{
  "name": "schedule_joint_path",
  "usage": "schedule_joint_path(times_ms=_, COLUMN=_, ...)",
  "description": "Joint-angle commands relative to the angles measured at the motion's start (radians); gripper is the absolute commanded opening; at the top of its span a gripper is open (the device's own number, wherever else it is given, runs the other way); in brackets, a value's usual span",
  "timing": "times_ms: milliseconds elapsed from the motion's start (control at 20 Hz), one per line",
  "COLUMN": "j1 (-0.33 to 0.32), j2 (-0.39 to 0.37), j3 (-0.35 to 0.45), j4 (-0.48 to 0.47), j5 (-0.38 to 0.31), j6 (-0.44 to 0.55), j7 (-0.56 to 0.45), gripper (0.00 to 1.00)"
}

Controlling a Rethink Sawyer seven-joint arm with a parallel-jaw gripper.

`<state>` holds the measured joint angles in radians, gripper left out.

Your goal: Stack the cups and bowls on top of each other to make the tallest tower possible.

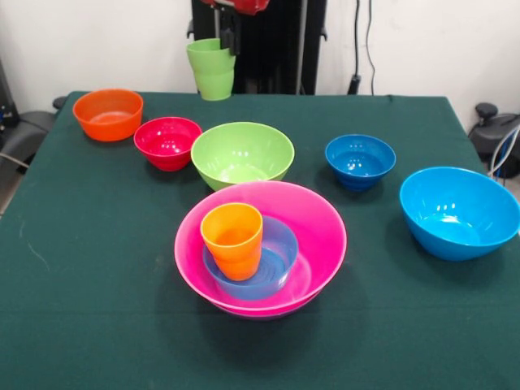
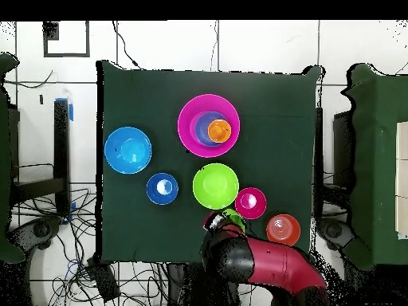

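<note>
My gripper point(image 1: 227, 42) is at the table's far edge, shut on the rim of the light green cup point(image 1: 213, 71), which hangs just over that edge. In the overhead view the gripper point(image 2: 224, 220) and the green cup point(image 2: 233, 215) sit beside the red bowl point(image 2: 250, 202). The tower stands nearer the front: a wide pink bowl point(image 1: 321, 236) holds a small light-blue bowl point(image 1: 276, 262), and an orange cup point(image 1: 232, 240) stands upright in that. Loose bowls lie around it: lime green point(image 1: 242, 154), red point(image 1: 167, 142), orange point(image 1: 108, 114), dark blue point(image 1: 360, 161) and large sky-blue point(image 1: 459, 213).
A dark green cloth point(image 1: 97, 284) covers the table. The loose bowls form a row between the arm and the pink bowl. Cables and chairs stand beyond the table's edges.
</note>
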<state>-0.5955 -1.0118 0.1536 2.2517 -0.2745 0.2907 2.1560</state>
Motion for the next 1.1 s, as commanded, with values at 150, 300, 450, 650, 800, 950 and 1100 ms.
schedule_joint_path(times_ms=150, j1=0.020, j2=-0.048, j3=0.139, j4=-0.078, j5=0.067, j6=0.217, j7=-0.052, gripper=0.00)
schedule_joint_path(times_ms=300, j1=0.016, j2=-0.068, j3=0.153, j4=-0.094, j5=0.077, j6=0.254, j7=-0.064, gripper=0.00)
schedule_joint_path(times_ms=450, j1=0.017, j2=-0.083, j3=0.161, j4=-0.114, j5=0.084, j6=0.291, j7=-0.070, gripper=0.00)
schedule_joint_path(times_ms=650, j1=0.025, j2=-0.081, j3=0.177, j4=-0.142, j5=0.092, j6=0.322, j7=-0.066, gripper=0.00)
schedule_joint_path(times_ms=800, j1=0.029, j2=-0.068, j3=0.190, j4=-0.173, j5=0.093, j6=0.347, j7=-0.072, gripper=0.00)
schedule_joint_path(times_ms=950, j1=0.032, j2=-0.042, j3=0.206, j4=-0.214, j5=0.087, j6=0.370, j7=-0.086, gripper=0.00)
schedule_joint_path(times_ms=1100, j1=0.025, j2=-0.017, j3=0.228, j4=-0.249, j5=0.083, j6=0.396, j7=-0.105, gripper=0.00)
